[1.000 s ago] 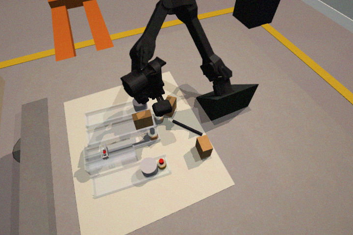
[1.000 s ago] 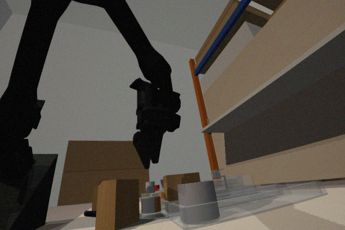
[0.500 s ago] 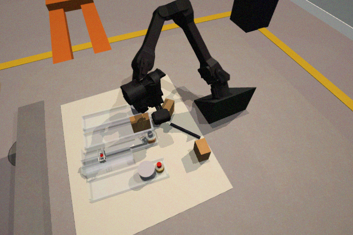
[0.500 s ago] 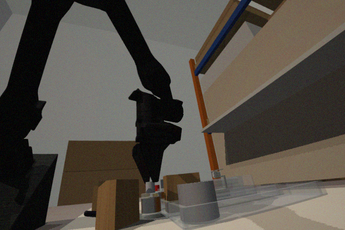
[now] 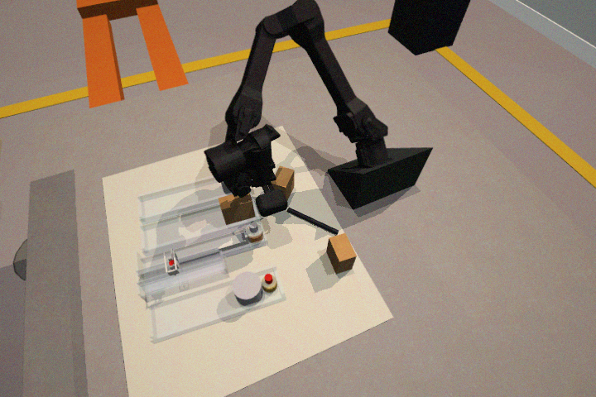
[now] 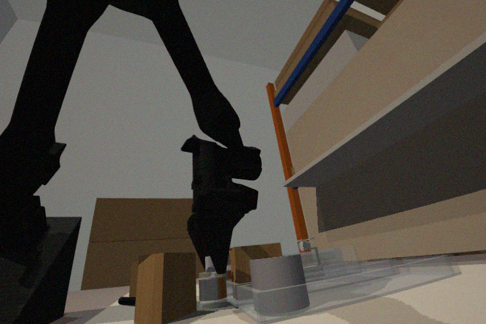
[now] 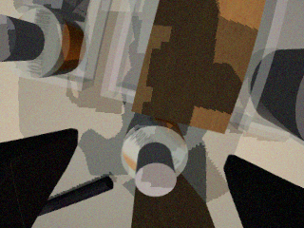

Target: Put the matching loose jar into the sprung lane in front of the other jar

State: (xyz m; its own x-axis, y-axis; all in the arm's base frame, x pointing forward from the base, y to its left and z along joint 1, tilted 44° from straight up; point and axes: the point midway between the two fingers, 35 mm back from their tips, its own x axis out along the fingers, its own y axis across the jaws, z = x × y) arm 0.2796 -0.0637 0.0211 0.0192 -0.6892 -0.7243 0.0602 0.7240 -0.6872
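The loose jar point(image 6: 209, 289) point(image 7: 156, 180), clear with a grey cap and an orange-brown label patch, stands upright outside the lanes. My arm hides it in the top view. My gripper point(image 5: 257, 196) point(image 6: 212, 269) point(image 7: 154, 151) is open and empty, pointing down, with fingertips at about cap height and one finger on each side of the jar. Clear gaps show in the wrist view. A similar grey-capped jar point(image 5: 254, 232) point(image 7: 49, 43) stands at the front of the sprung lane point(image 5: 260, 243) point(image 7: 80, 84). The pusher plate point(image 5: 239, 235) is behind it.
A wooden block point(image 5: 237, 209) point(image 7: 185, 62) stands behind the loose jar, another block point(image 5: 285, 179) point(image 7: 166, 211) on its other side. A third block point(image 5: 341, 252) and a black rod point(image 5: 313, 221) point(image 7: 81, 194) lie farther forward. A grey cylinder point(image 5: 247, 286) and red-capped jar point(image 5: 268, 283) occupy another lane.
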